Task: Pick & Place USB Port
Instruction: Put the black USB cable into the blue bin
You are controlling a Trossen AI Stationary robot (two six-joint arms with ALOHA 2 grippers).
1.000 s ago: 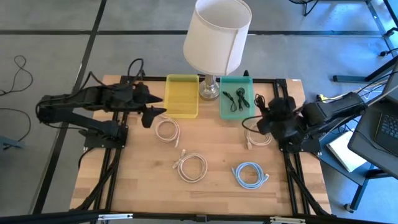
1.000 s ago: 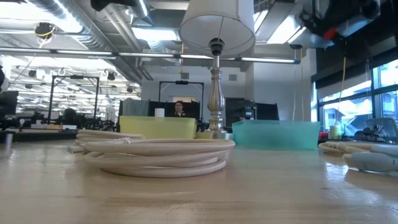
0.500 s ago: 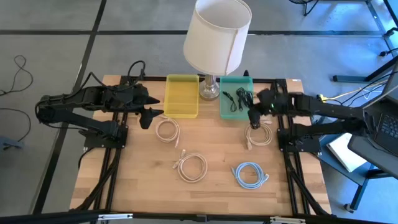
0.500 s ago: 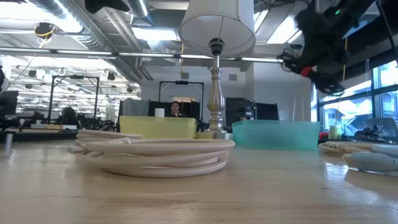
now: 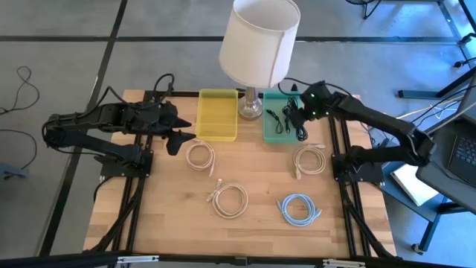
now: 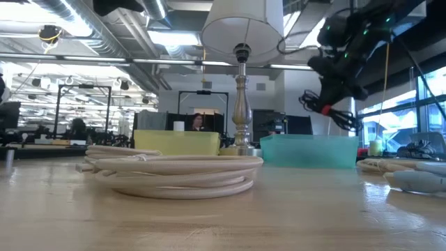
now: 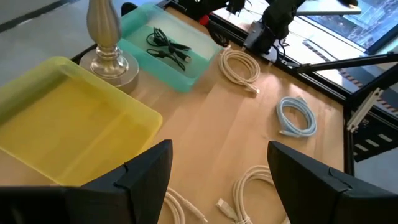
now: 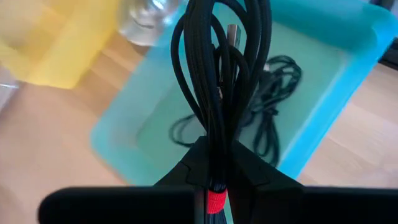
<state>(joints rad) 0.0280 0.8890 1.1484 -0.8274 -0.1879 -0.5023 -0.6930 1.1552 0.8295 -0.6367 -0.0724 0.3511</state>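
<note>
My right gripper (image 5: 306,106) hangs over the teal tray (image 5: 269,132) at the table's far edge, shut on a bundle of black cable (image 8: 217,74) bound by a red tie (image 8: 214,200). In the low view the bundle (image 6: 326,104) dangles above the tray (image 6: 306,152). More black cables (image 5: 278,117) lie on the tray's floor. My left gripper (image 5: 178,138) hovers open beside the yellow tray (image 5: 217,115); in the left wrist view the gripper (image 7: 217,180) touches nothing. My right gripper pinches the black cable bundle between its two fingers (image 8: 193,163) just beyond the red tie (image 8: 214,200), at one end of the coil. The fingers slant down from the table's right side. The bundle is lifted clear and its loops (image 8: 205,37) hang over the teal tray.
A lamp with a white shade (image 5: 259,41) stands between the two trays. Three cream cable coils (image 5: 199,156), (image 5: 229,199), (image 5: 309,160) and a light blue coil (image 5: 299,208) lie on the wooden table (image 5: 149,216). A person shows far behind in the low view.
My right arm has stretched out from the table's right side toward the far edge, carrying the black bundle from above the right cream coil to over the teal tray, and has come down into the low view. My left arm has kept still.
</note>
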